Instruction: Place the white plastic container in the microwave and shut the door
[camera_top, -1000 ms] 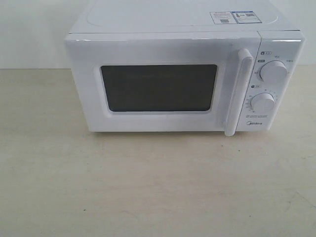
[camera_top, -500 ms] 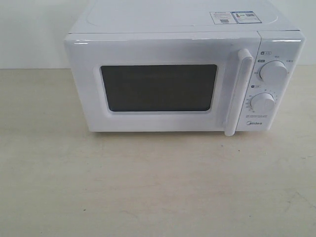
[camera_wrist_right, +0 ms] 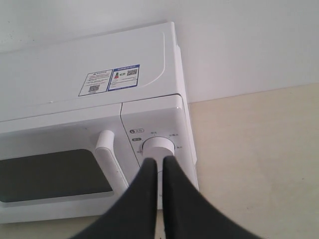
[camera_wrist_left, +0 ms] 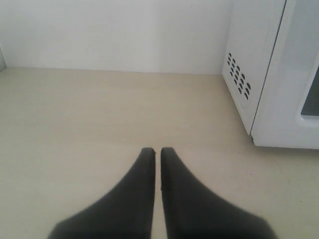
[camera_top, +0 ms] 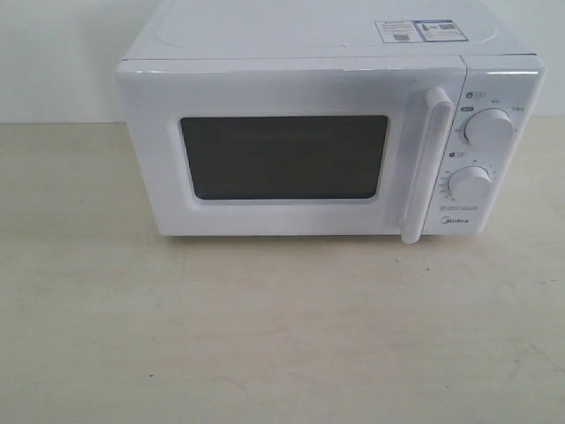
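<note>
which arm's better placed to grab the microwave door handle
Right, probably. The right gripper, shut, sits just in front of the upper dial, beside the handle. The left gripper is off the microwave on its opposite side, over the table.

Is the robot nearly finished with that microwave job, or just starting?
The microwave door is shut. Nothing is in hand: the left fingers and right fingers are closed, empty. The white container shows nowhere; the dark window hides the inside, so done or unstarted, I cannot tell.
</note>
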